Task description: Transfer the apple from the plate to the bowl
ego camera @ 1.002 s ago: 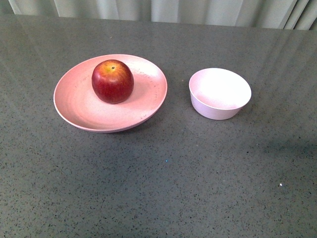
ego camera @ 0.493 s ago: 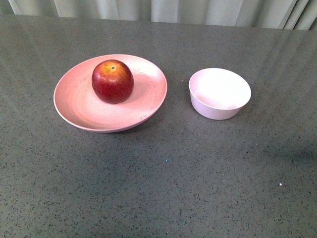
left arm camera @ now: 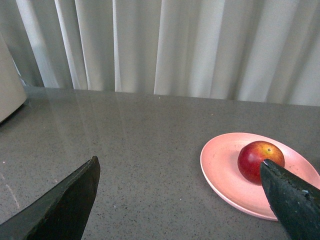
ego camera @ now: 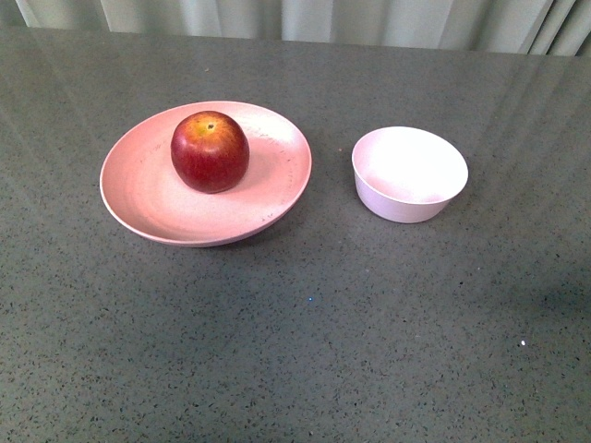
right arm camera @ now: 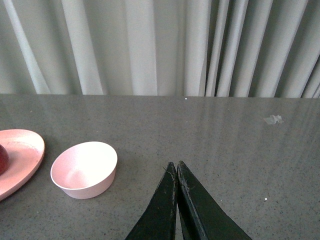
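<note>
Left gripper (left arm camera: 180,161) is spread wide and empty, facing the apple (left arm camera: 259,159). Right gripper (right arm camera: 176,165) is pinched closed, empty. The apple sits on the plate (ego camera: 152,198); the bowl (ego camera: 409,175) stands empty nearby on the bench (ego camera: 305,323). Nothing has shifted lately, so the move seems unstarted.

1 black finger of the left gripper (left arm camera: 180,161) covered the lower side of the round, glossy dark-red apple (left arm camera: 257,156) and the rim of the wide, shallow pale-pink plate (left arm camera: 225,165) beneath it. Both fingers ran off the frame. Outside the other finger, a cream curved object (left arm camera: 7,85) was cropped and unidentifiable. Off to the side of the right gripper (right arm camera: 175,164), the frame edge cut away most of the plate and apple. A pale fleck (right arm camera: 273,119) ahead was too small to tell.
</note>
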`<action>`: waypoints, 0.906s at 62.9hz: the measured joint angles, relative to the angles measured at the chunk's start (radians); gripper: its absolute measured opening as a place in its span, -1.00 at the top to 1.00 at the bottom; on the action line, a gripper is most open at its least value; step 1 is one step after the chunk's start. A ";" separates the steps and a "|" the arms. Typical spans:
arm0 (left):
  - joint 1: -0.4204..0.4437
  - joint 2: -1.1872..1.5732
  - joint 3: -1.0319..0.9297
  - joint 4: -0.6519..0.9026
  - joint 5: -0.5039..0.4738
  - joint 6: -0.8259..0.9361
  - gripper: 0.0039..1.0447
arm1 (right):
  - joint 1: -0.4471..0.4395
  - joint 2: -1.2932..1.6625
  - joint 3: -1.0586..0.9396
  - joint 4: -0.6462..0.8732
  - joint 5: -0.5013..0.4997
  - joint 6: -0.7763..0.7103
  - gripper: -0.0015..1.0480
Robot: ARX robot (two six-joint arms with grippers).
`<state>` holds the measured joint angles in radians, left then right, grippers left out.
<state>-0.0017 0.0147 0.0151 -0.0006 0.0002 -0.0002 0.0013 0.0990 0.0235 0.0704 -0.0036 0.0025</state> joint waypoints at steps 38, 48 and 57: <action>0.000 0.000 0.000 0.000 0.000 0.000 -0.84 | 0.000 -0.093 0.000 -0.069 0.003 0.000 -0.28; 0.092 0.312 0.185 -0.381 0.498 0.168 -0.84 | 0.000 -0.093 0.000 -0.069 0.000 0.000 -0.81; -0.062 0.662 0.274 -0.239 0.676 0.153 -0.84 | 0.000 -0.094 0.000 -0.069 0.005 0.000 -0.82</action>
<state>-0.0639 0.6765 0.2893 -0.2398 0.6758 0.1524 0.0013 0.0051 0.0235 0.0013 0.0010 0.0029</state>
